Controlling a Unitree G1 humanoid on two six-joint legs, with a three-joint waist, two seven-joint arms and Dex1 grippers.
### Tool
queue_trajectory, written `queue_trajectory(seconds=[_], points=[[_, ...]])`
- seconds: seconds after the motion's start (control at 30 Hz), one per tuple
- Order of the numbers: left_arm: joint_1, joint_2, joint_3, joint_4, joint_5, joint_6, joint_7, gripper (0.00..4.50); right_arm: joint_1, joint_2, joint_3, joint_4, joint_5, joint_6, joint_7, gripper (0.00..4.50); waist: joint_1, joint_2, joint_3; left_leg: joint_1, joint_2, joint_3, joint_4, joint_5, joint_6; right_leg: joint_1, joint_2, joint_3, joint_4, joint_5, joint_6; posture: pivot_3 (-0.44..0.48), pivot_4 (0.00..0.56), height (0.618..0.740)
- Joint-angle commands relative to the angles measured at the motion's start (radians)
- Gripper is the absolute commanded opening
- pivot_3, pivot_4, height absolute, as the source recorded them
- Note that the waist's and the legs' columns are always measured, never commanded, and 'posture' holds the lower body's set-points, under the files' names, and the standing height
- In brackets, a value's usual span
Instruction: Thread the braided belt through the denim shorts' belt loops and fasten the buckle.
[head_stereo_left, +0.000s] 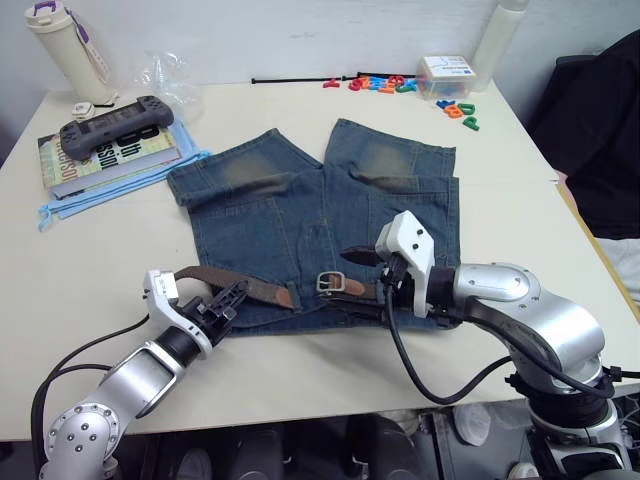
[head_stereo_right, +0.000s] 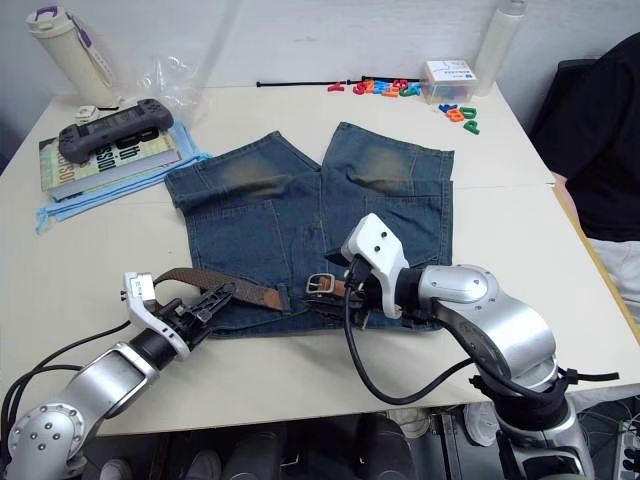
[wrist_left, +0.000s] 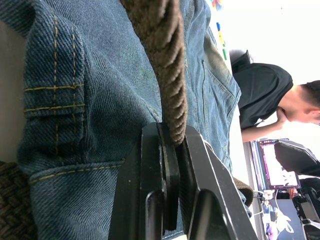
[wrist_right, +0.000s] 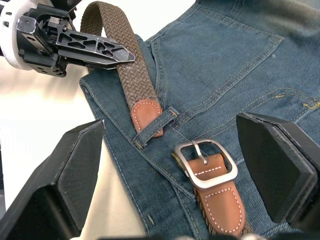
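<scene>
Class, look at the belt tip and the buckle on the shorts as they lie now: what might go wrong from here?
1. The braided belt's leather tip sits only just under one belt loop; a pull by the left pincer, shut on the strap, may slide it back out.
2. The right pincer hangs open over the buckle; closing there could catch the denim shorts too.

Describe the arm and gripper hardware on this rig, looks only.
Both arms are silver-grey metal with rounded joint housings and white wrist blocks. The left gripper has two black fingers with truss-like cutouts; the right gripper shows broad black textured pads. Black cables loop from each forearm.
</scene>
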Motion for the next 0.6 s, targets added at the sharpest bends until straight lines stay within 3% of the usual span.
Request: queue_trajectory(seconds=[0.03,0.47,0.6], points=[[0.003,-0.011,-0.01,-0.021,0.008,0.004,-0.008,0.0,-0.001,-0.007,-0.01,-0.05,0.031,-0.001,-0.019,4.47,0.0,0.0,0.0,0.0,0.0,0.0,0.0,0.0,0.0,0.0,0.0,0.0,0.0,0.0,0.0,0.0,0.15,0.716],[-0.067,-0.069,-0.094,0.096,0.08,0.068,-0.117,0.0,0.028,-0.044,0.006,-0.062,0.056,0.005,-0.073,4.47,0.006,0.0,0.0,0.0,0.0,0.0,0.001,0.001,0.001,0.0,0.0,0.0,0.001,0.0,0.0,0.0,0.15,0.716],[-0.126,-0.054,-0.139,0.134,0.181,0.116,-0.199,0.0,0.038,-0.085,0.06,-0.053,0.002,-0.04,-0.074,4.47,0.008,0.0,0.0,0.0,-0.001,0.0,0.001,0.001,0.001,0.0,0.0,0.0,0.001,0.0,0.0,0.0,0.15,0.716]])
